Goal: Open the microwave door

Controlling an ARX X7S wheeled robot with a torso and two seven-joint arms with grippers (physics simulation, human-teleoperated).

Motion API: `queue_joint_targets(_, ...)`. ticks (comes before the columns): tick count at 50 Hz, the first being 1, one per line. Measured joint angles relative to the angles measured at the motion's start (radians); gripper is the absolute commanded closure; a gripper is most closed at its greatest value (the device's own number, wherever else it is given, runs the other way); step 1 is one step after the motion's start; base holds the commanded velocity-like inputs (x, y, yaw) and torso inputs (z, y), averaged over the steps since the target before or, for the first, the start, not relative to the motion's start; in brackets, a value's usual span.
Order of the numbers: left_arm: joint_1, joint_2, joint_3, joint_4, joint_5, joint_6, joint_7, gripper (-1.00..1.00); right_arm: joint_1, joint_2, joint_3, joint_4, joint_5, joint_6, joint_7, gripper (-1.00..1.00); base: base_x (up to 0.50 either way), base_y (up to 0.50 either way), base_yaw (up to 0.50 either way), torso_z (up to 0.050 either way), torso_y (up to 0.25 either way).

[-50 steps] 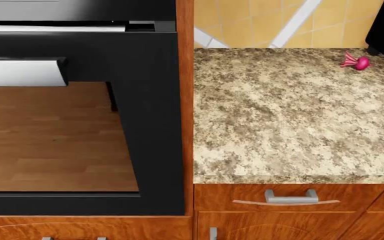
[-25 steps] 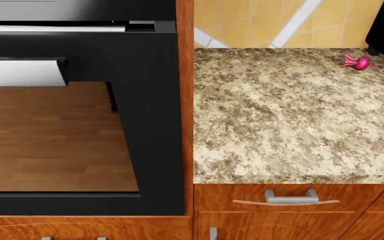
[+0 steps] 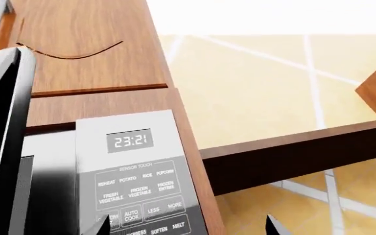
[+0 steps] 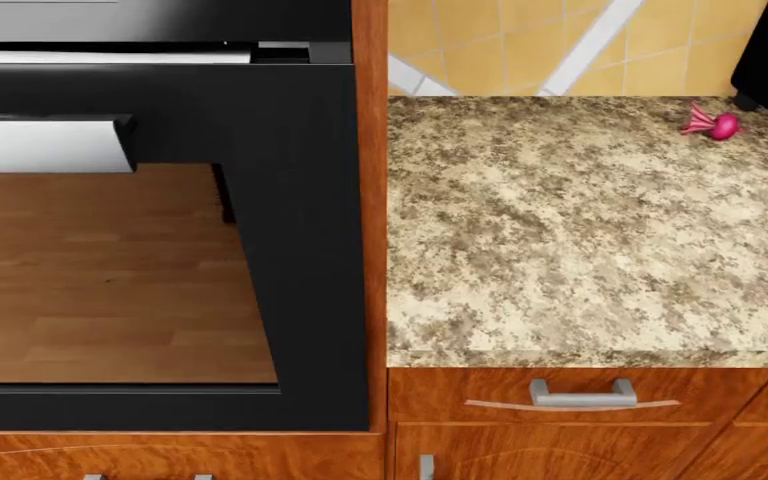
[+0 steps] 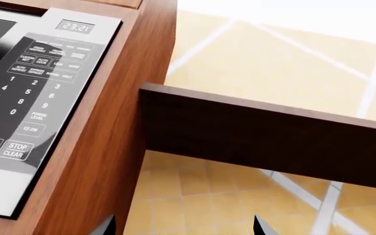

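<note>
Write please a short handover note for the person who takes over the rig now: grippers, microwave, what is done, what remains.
Left gripper: open, empty, close below the microwave's control panel.
Right gripper: open, empty, beside the same panel, near the wooden cabinet side.
Microwave door: in the left wrist view its edge seems to stand off the front, so it is probably partly open; how far cannot be told.
Left to do: check the door and swing it fully open. The head view does not show the microwave.
</note>
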Motion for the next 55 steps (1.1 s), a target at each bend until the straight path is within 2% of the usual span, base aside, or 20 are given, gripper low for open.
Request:
queue_joint_targets(13,0.045,0.023,0.08,-0.118,-0.039,0.08,0.003,-1.0,-0.017,0.015,0.001,-0.001,0.007,-0.014,0.009,-1.0,0.0,0.0,0.0,0.0,0.0)
queue_joint_targets(29,0.036,0.027,0.177,-0.431,-0.049,0.298,-0.021,-1.0,-0.036,0.026,-0.011,0.001,0.002,-0.039,0.014,-1.0,0.0,0.0,0.0,0.0,0.0)
queue_joint_targets(40,0.016,0.027,0.213,-0.629,-0.05,0.433,-0.05,-1.0,-0.037,0.031,-0.022,0.006,0.003,-0.05,0.016,-1.0,0.0,0.0,0.0,0.0,0.0)
queue_joint_targets(55,0.006,0.005,0.222,-0.761,-0.059,0.534,-0.099,-1.0,-0.036,0.034,-0.038,0.014,0.0,-0.067,0.019,-1.0,0.0,0.0,0.0,0.0,0.0)
